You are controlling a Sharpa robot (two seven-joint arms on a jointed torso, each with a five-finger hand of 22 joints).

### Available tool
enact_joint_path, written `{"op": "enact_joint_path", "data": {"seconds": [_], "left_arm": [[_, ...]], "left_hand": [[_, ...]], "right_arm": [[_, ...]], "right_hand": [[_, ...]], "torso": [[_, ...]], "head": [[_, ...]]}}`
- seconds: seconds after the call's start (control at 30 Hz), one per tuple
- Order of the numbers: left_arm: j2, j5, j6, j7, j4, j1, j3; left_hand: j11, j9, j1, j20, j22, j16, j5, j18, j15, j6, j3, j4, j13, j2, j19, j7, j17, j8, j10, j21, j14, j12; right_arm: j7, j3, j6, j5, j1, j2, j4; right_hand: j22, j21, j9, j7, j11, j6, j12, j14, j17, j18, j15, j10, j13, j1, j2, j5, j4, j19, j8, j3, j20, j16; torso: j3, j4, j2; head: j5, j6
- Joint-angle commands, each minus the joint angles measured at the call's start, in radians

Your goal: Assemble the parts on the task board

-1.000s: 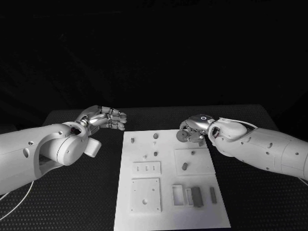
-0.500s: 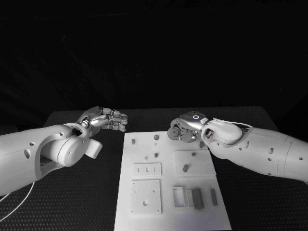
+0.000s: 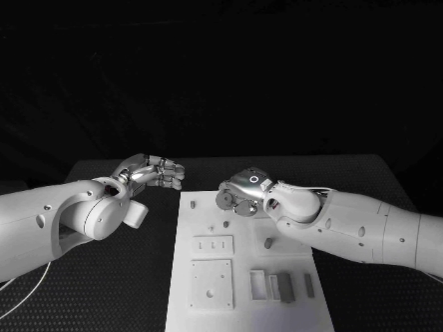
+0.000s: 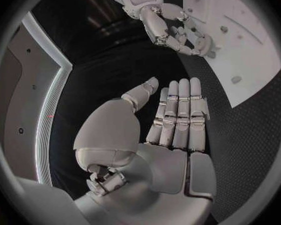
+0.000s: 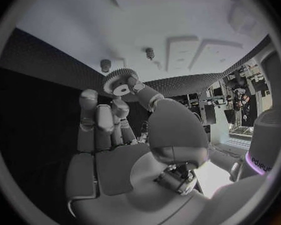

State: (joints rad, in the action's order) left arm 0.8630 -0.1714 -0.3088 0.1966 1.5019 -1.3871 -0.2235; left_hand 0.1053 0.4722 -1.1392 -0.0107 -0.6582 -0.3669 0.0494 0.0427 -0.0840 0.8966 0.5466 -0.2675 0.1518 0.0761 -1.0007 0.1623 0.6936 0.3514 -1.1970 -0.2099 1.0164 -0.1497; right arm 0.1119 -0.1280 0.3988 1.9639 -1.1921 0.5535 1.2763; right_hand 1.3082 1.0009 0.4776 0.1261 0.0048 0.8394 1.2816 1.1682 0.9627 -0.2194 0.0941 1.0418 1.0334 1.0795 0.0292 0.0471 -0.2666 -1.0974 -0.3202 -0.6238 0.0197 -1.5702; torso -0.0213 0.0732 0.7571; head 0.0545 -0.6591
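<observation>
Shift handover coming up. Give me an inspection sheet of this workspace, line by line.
Surface: black table, textured mat.
Job's things: white task board with pegs, raised plates and slots; grey bars beside the near slots; a small gear.
Clutter: nothing seen.
Hands: right hand over the board's far end, gear pinched at its fingers; left hand beside the board, holding nothing, fingers straight and together.
Cables: a pale cable under the left arm.
Surroundings: dark backdrop.
</observation>
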Motion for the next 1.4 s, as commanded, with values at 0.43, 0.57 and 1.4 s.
{"op": "enact_joint_path", "data": {"seconds": [0.43, 0.57, 1.4], "left_arm": [[-0.011, -0.003, 0.010, 0.009, -0.003, -0.003, 0.001], [-0.011, -0.003, 0.012, 0.009, -0.002, -0.004, 0.001], [-0.010, -0.003, 0.012, 0.009, 0.003, -0.006, 0.001]], "left_hand": [[0.004, 0.002, 0.004, -0.001, -0.002, 0.005, 0.001, -0.001, -0.004, -0.006, 0.004, -0.003, 0.001, 0.002, 0.007, 0.000, 0.003, -0.006, -0.003, 0.004, -0.004, 0.006], [0.004, 0.002, 0.004, -0.001, -0.002, 0.006, 0.001, -0.001, -0.004, -0.006, 0.004, -0.003, 0.001, 0.002, 0.007, 0.000, 0.003, -0.006, -0.003, 0.004, -0.004, 0.006], [0.004, 0.003, 0.005, -0.001, -0.003, 0.007, 0.001, -0.001, -0.004, -0.006, 0.004, -0.003, 0.002, 0.002, 0.007, 0.001, 0.005, -0.006, -0.004, 0.005, -0.004, 0.007]], "right_arm": [[0.030, -0.014, -0.007, 0.068, 0.026, -0.063, -0.061], [0.030, -0.014, -0.013, 0.069, 0.026, -0.064, -0.070], [0.006, -0.018, -0.042, 0.008, 0.028, -0.069, -0.090]], "right_hand": [[0.013, 0.003, 0.050, -0.035, -0.022, 0.192, -0.003, 0.029, -0.003, -0.042, 0.021, -0.012, -0.003, -0.002, 0.000, 0.003, -0.004, -0.006, -0.047, -0.004, 0.006, -0.001], [0.013, 0.003, 0.050, -0.035, -0.022, 0.192, -0.003, 0.028, -0.004, -0.042, 0.021, -0.012, -0.003, -0.002, 0.000, 0.003, -0.004, -0.006, -0.046, -0.004, 0.006, -0.001], [0.010, -0.009, 0.018, 0.009, 0.019, 0.076, -0.017, 0.000, -0.042, -0.042, -0.013, -0.027, -0.011, -0.008, 0.079, 0.003, 0.006, -0.002, 0.029, -0.012, 0.005, 0.005]], "torso": [[-0.0020, -0.0015, 0.000], [-0.0020, -0.0027, 0.000], [-0.0036, -0.0006, 0.000]], "head": [[-0.011, -0.008], [-0.013, -0.008], [-0.015, -0.023]]}}
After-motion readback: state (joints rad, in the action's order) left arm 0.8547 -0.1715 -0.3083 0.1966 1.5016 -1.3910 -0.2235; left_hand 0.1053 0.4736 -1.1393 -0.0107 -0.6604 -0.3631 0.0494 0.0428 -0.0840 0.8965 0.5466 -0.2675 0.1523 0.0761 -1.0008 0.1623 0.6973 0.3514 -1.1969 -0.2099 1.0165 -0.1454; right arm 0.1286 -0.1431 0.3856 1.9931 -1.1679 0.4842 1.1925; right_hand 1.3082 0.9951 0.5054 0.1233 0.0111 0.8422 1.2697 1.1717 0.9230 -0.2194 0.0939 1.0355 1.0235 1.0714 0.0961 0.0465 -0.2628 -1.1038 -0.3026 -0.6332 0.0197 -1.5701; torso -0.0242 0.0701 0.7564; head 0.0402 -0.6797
